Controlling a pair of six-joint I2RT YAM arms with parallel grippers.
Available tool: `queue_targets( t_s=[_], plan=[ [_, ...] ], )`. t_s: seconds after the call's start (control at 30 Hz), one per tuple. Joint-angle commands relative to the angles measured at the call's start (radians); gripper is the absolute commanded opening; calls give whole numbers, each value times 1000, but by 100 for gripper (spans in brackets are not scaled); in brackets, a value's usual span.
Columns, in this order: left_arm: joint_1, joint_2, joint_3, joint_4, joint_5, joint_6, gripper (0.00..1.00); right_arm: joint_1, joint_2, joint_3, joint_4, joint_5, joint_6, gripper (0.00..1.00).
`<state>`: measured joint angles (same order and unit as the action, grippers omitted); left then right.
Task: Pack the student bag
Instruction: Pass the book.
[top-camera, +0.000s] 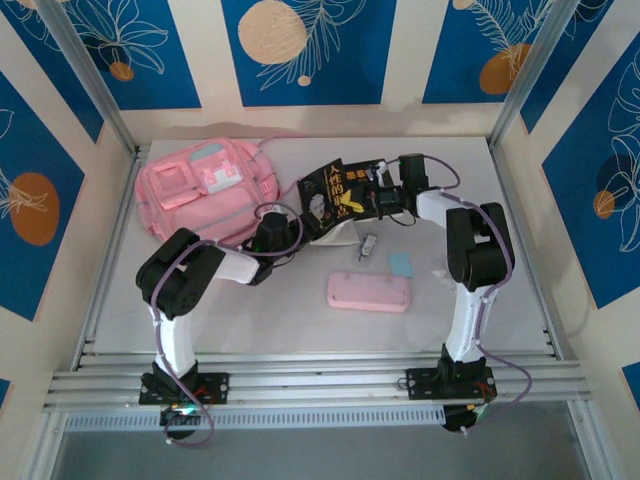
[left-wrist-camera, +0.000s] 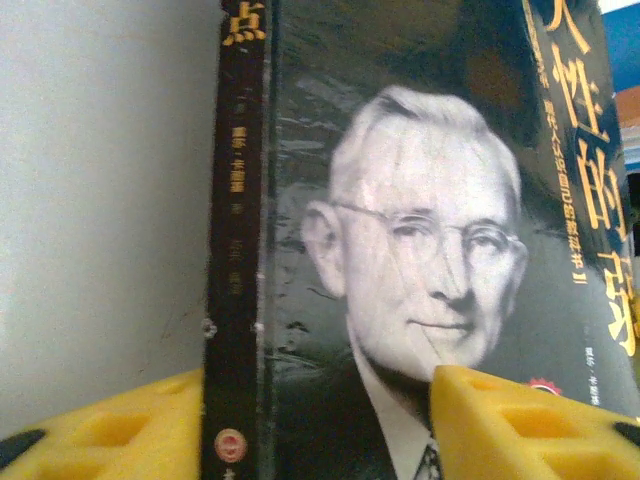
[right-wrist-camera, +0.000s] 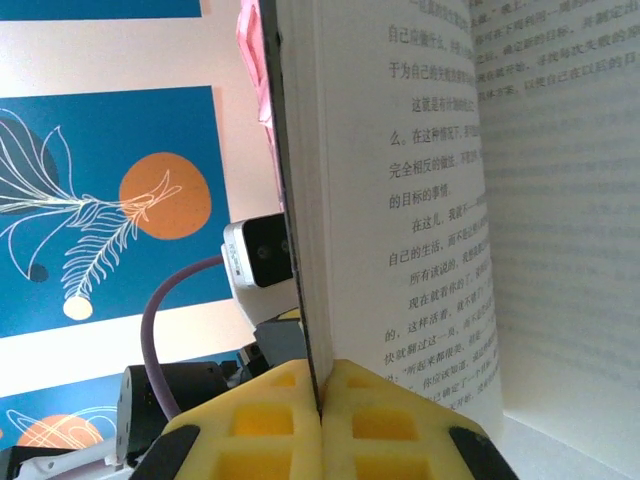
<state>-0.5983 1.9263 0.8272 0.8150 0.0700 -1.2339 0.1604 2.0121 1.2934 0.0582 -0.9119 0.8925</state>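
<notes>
Raised book (top-camera: 335, 195) stands just beside the student bag (top-camera: 200, 185); the near table (top-camera: 250, 320) lies open

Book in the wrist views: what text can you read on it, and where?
"人性的弱": large yellow title down the cover, cut off at the frame edge.
"点": yellow, top of the spine.
"完全相反的事情": one line on the open page; some other lines are partly readable.
Small spine and cover print: unreadable.

Left hand (left-wrist-camera: 318, 428) gapes open; right hand (right-wrist-camera: 322, 405) pinches the book (right-wrist-camera: 430, 200).
</notes>
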Motion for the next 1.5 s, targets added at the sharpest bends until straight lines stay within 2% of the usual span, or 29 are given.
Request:
queue_targets(
  t_s=[0.0, 0.17, 0.2, 0.23, 0.27, 0.37, 0.4, 0.47, 0.53, 0.6, 0.7, 0.83, 0.97, 1.23, 1.37, 1.47],
  plan=[
    [3, -12, 18, 124, 3, 17, 40, -2, -39, -27, 0, -93, 20, 0],
    [2, -35, 34, 113, 14, 22, 13, -14, -27, -38, -27, -62, -4, 0],
    [3, -38, 40, 106, 19, 23, 8, -17, -27, -41, -41, -48, -8, 3],
    [2, -43, 47, 95, 20, 24, 3, -18, -32, -44, -52, -34, -11, 18],
    [2, -49, 54, 78, 21, 25, 0, -19, -43, -51, -67, -8, -12, 43],
    [2, -79, 63, 41, 2, 29, 0, -23, -115, -74, -195, 135, -37, 96],
    [2, -90, 61, 33, -9, 30, 0, -22, -150, -86, -241, 190, -44, 100],
    [2, -112, 54, 24, -36, 29, 0, -12, -225, -129, -289, 293, -28, 99],
    [-1, -131, 47, 21, -61, 23, 0, 3, -298, -201, -264, 349, 36, 99],
    [-3, -146, 38, 23, -92, 15, 0, 27, -364, -296, -190, 400, 136, 100],
    [-13, -162, 19, 41, -144, 0, 0, 91, -409, -405, -29, 414, 299, 100],
    [-26, -173, -6, 90, -194, -19, 0, 209, -390, -451, 168, 455, 465, 100],
    [-41, -185, -31, 133, -223, -46, 0, 311, -345, -468, 378, 587, 590, 100],
    [-67, -232, -94, 181, -278, -83, 0, 382, -226, -513, 666, 800, 810, 98],
    [-79, -245, -125, 226, -309, -107, 0, 383, -161, -492, 766, 805, 844, 91],
    [-78, -261, -142, 234, -314, -114, 0, 379, -139, -490, 813, 809, 853, 77]
  ],
)
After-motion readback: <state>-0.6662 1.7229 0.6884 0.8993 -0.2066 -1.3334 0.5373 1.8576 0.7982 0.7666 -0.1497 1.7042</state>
